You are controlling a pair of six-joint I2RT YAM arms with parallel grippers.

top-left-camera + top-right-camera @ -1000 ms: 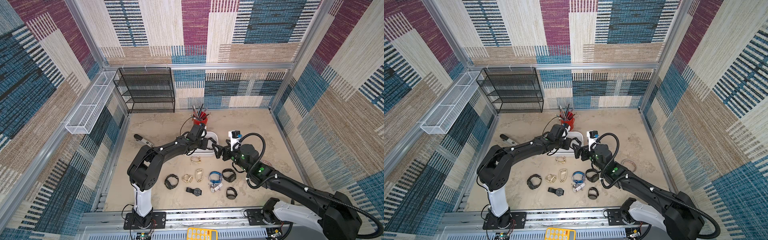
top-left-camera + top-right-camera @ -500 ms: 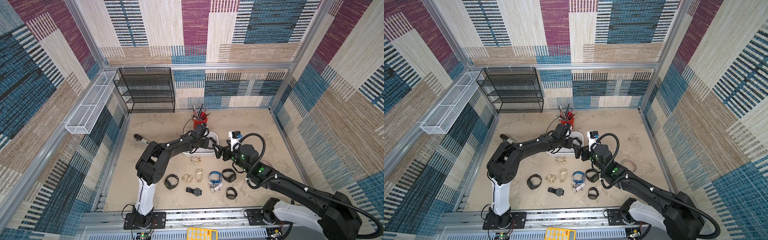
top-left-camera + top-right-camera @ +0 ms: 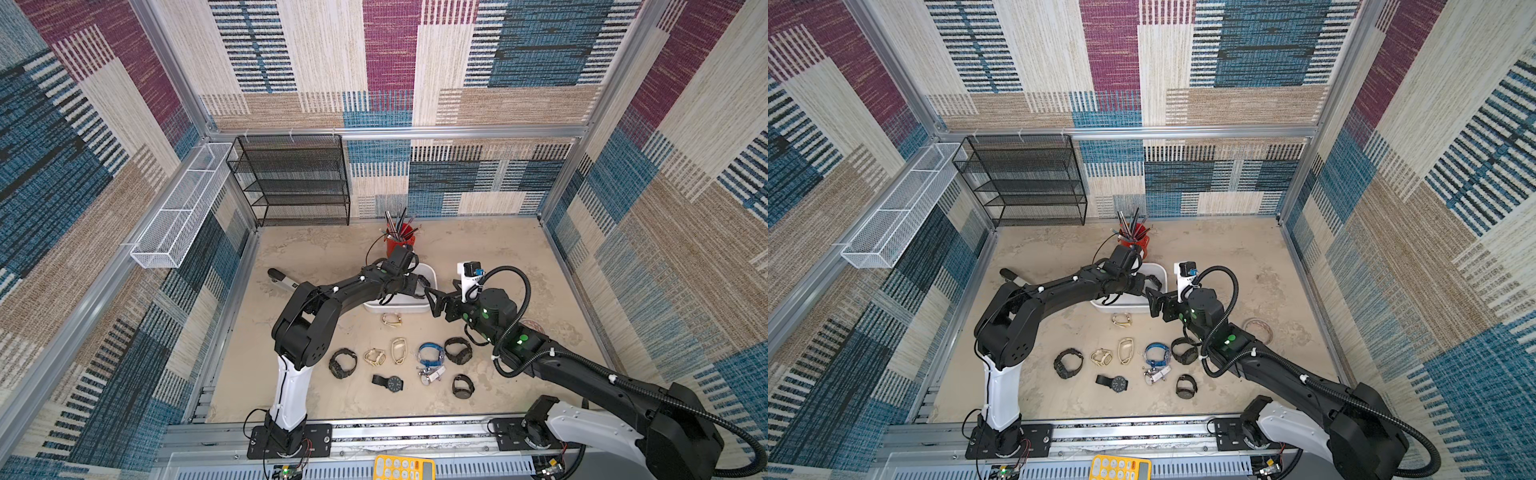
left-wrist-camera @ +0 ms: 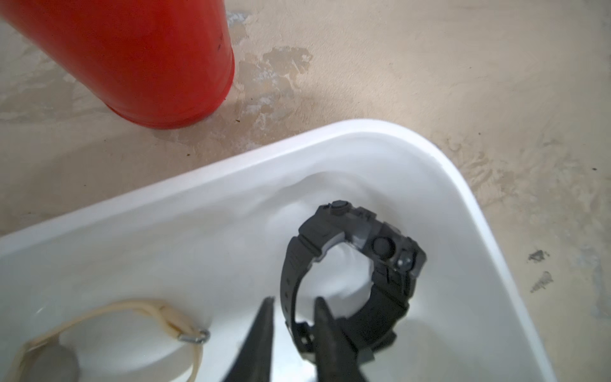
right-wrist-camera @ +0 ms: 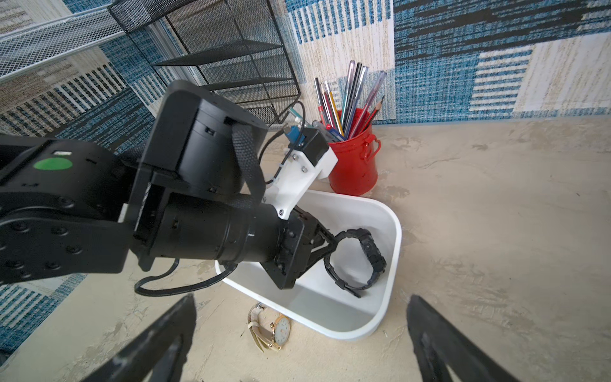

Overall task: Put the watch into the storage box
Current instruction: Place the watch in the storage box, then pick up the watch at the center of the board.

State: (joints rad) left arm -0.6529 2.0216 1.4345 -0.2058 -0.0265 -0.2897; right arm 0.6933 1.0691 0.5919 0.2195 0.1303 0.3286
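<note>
Chunky black rubbery watch (image 4: 350, 264) inside the smooth, rounded white plastic storage box (image 4: 363, 127); left tool (image 4: 294, 301) straddles its strap, jaws apart; right tool (image 5: 301, 299) gapes wide.

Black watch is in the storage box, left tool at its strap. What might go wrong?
1. One finger of the left tool seems to sit inside the strap loop of the black watch; pulling back may snag it and drag it out of the storage box.
2. The right tool hangs open close to the box's corner; either arm moving might knock it.
</note>
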